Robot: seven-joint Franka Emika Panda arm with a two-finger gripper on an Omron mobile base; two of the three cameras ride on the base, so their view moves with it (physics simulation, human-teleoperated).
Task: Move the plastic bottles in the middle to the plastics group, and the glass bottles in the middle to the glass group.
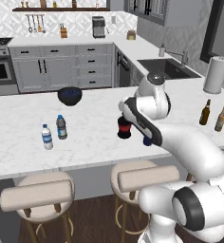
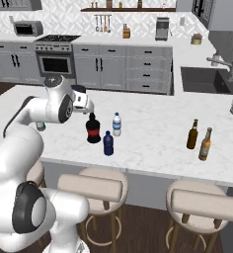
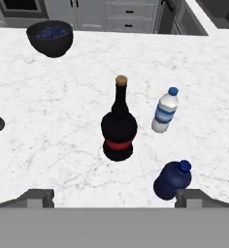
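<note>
In the hand view my gripper (image 3: 115, 201) is open, its two fingertips (image 3: 36, 197) spread wide with nothing between them, hovering above the counter short of the middle bottles. The squat dark bottle (image 3: 117, 131) with a red band and narrow black neck stands upright straight ahead. To its right stands the clear bottle (image 3: 164, 112) with a blue label. The navy bottle (image 3: 172, 180) is close to my right fingertip. The plastics group, a clear water bottle (image 1: 47, 137) and a greyish bottle (image 1: 61, 127), stands at the left. Both brown beer bottles (image 2: 192, 134) (image 2: 205, 144) stand at the right.
A dark bowl (image 1: 70, 95) of blue fruit sits at the counter's far side. A paper towel roll (image 1: 216, 74) stands by the sink (image 1: 168, 69). Three stools (image 1: 38, 194) are tucked under the marble counter's (image 1: 95, 152) near edge.
</note>
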